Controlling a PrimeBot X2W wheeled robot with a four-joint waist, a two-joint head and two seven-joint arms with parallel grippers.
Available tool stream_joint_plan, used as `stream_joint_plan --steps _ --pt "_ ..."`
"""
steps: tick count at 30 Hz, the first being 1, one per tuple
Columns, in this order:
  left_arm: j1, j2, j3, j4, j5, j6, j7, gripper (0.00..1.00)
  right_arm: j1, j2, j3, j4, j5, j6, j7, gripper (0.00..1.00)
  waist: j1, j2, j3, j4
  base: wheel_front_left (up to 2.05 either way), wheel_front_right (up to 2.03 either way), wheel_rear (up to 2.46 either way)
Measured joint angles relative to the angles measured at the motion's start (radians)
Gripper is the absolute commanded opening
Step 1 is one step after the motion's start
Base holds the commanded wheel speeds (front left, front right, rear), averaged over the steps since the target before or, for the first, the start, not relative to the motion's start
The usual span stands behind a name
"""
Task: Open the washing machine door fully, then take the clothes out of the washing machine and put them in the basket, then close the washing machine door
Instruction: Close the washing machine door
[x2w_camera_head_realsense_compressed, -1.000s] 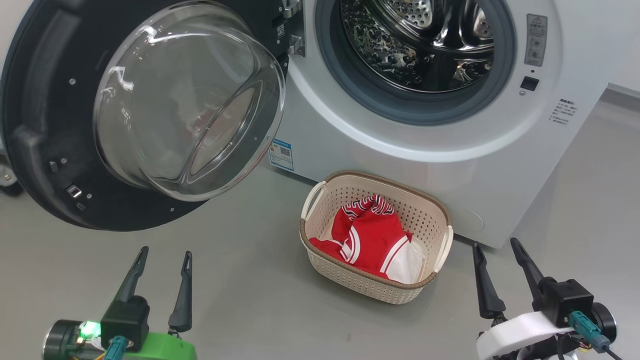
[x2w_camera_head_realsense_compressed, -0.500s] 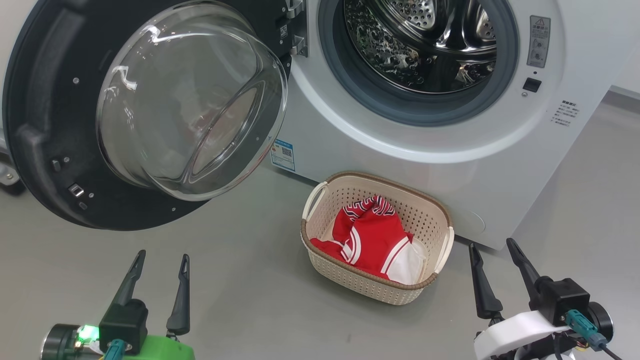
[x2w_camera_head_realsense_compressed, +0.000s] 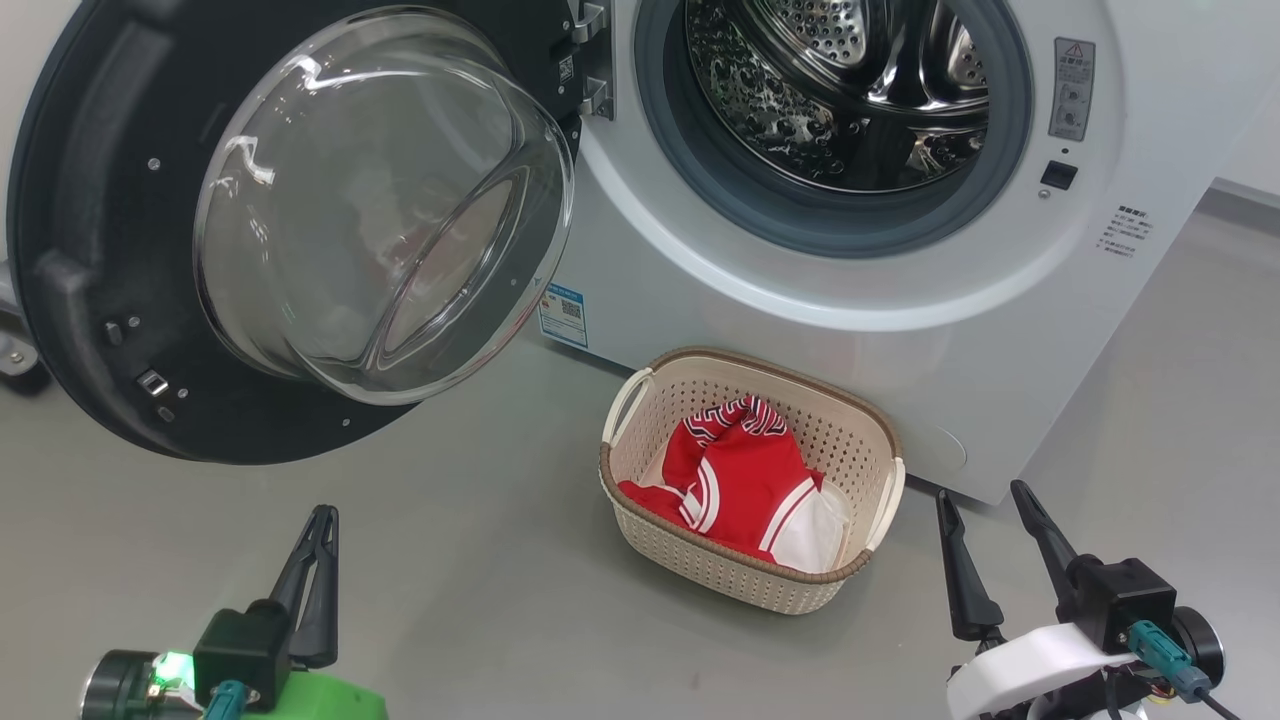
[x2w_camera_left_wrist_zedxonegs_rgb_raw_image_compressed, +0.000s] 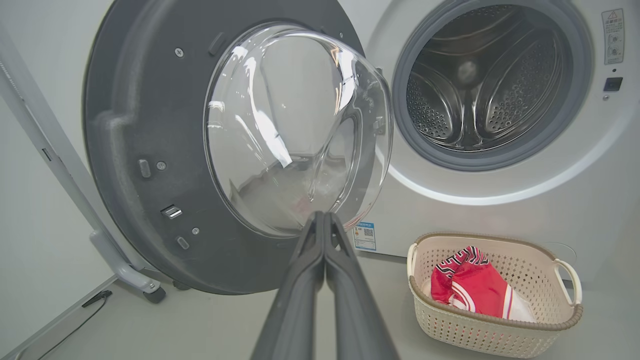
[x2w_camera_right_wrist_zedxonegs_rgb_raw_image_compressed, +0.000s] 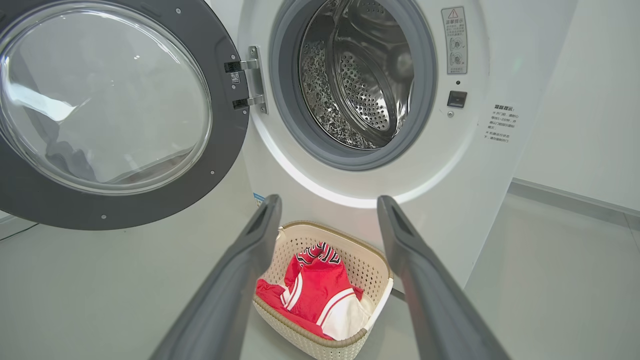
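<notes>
The washing machine door (x2w_camera_head_realsense_compressed: 300, 230) is standing swung wide open to the left of the port, and we are looking at its inner face. It has a broad black rim dotted with small screws and a latch piece. A clear glass bowl is bulging out of its centre and catching pale reflections. The door is hanging on metal hinges (x2w_camera_head_realsense_compressed: 590, 60) at the port's left edge, with its lower rim clear of the grey floor (x2w_camera_head_realsense_compressed: 480, 560).

Beside it, the washing machine (x2w_camera_head_realsense_compressed: 900, 330) is showing its white front, and its perforated steel drum (x2w_camera_head_realsense_compressed: 840, 90) is gleaming behind the grey ring of the port. A small blue label (x2w_camera_head_realsense_compressed: 562, 312) is sitting low on its left side.

Just in front of the machine, below the port, the cream basket (x2w_camera_head_realsense_compressed: 720, 575) with its brown rim is resting on the floor. The clothes (x2w_camera_head_realsense_compressed: 745, 480) are lying bunched inside it. They are bright red with white stripes, with a striped band on top and a white panel toward the basket's right end.

We are holding our left gripper (x2w_camera_head_realsense_compressed: 322, 515) low over the floor, below the door and apart from it, with its dark fingers pressed together on nothing. Our right gripper (x2w_camera_head_realsense_compressed: 980, 492) is hovering just beside the basket's right end, with its fingers spread wide and nothing between them.
</notes>
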Motion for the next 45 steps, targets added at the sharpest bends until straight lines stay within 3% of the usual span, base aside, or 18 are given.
stream_joint_plan --steps 4,14,21,26,32,40,45 --pt "0.0 -0.001 0.001 -0.023 -0.016 -0.002 -0.002 0.0 0.0 0.0 0.0 0.0 0.0 0.0 0.0 1.0 0.0 0.0 -0.002 0.001 0.0 0.0 0.0" --pt "-0.001 -0.006 0.01 -0.129 -0.126 -0.072 -0.027 0.0 0.0 -0.001 0.0 -0.003 0.0 0.0 0.0 1.0 0.0 0.0 0.005 0.007 0.0 0.0 0.0" --pt "-0.026 -0.051 0.1 -0.24 -0.408 -0.143 -0.044 0.0 -0.004 -0.009 -0.002 -0.012 -0.002 -0.002 0.0 1.0 0.0 0.0 0.025 0.011 0.0 0.0 0.0" --pt "-0.069 -0.061 0.206 -0.303 -0.639 -0.156 -0.046 0.0 -0.016 -0.013 -0.002 -0.015 -0.006 -0.002 0.004 1.0 0.0 0.0 0.038 0.01 0.0 0.0 0.0" --pt "-0.142 -0.058 0.352 -0.332 -0.838 -0.163 -0.043 0.0 -0.022 -0.021 -0.006 -0.025 -0.007 -0.003 0.01 1.0 0.0 0.0 0.05 0.009 0.0 0.0 0.0" --pt "-0.289 0.001 0.503 -0.257 -1.148 -0.165 0.067 0.0 -0.029 -0.03 -0.005 -0.039 -0.012 -0.003 0.02 1.0 0.0 0.0 0.073 0.012 0.0 0.0 0.0" --pt "-0.368 0.069 0.592 -0.131 -1.264 -0.111 0.142 0.0 -0.04 -0.039 0.001 -0.043 -0.018 -0.001 0.028 1.0 0.0 0.0 0.083 0.007 0.0 0.0 0.0"
